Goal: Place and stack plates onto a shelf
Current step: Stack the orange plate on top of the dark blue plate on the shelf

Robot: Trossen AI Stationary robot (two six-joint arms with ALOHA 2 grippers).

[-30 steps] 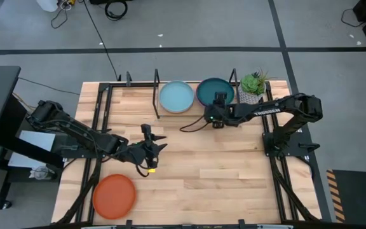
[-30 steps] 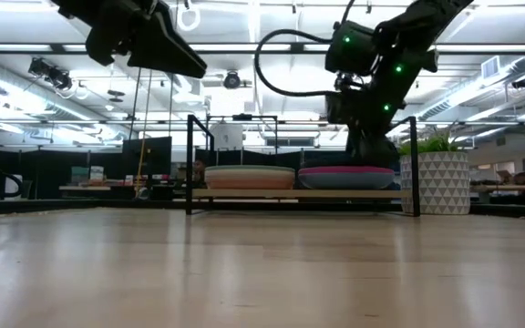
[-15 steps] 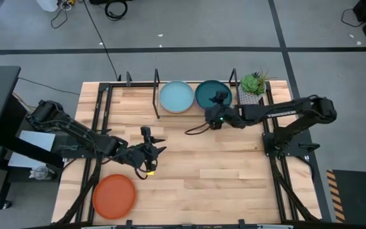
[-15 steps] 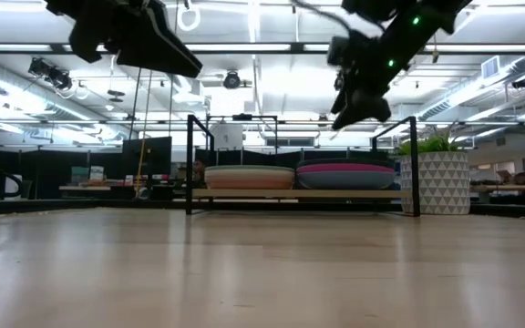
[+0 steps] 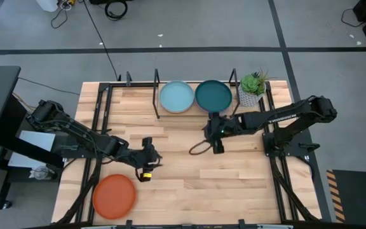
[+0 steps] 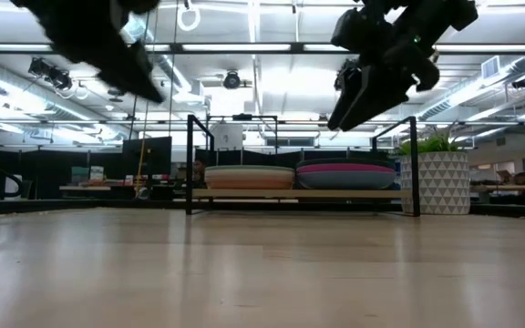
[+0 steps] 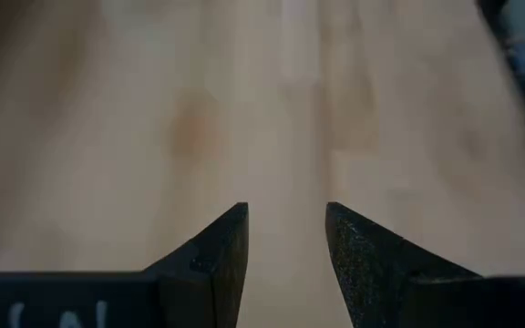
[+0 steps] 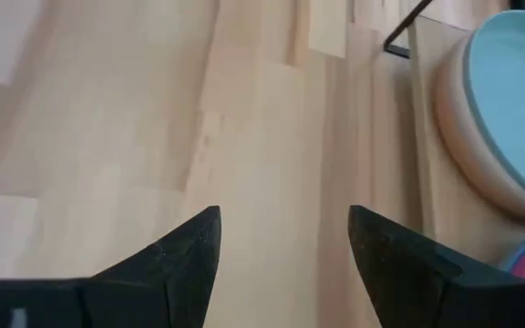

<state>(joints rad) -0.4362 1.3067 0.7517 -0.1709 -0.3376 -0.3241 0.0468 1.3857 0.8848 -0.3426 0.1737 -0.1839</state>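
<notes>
An orange plate [image 5: 114,196] lies flat on the table's near-left part. On the shelf [image 5: 156,102] at the far edge stand two stacks. One has a light teal plate [image 5: 176,97] on top, over a peach-tan one [image 8: 447,118]. The other has a dark teal plate [image 5: 214,95] on top, over a magenta one [image 6: 346,169]. My left gripper [image 5: 147,166] hangs open over bare wood, to the far right of the orange plate. My right gripper [image 5: 216,141] is open in the air on the near side of the dark teal stack.
A small green plant in a white patterned pot [image 5: 253,86] stands at the right end of the shelf. Black frame rails [image 5: 98,121] run along both sides of the table. Bare wood [image 5: 234,178] lies between the grippers and the near edge.
My right gripper has risen off the dark teal stack and drawn back toward the near edge, with the dark teal plate staying on the stack. My left gripper has tipped downward and shifted slightly toward the near edge, closer to the orange plate.
</notes>
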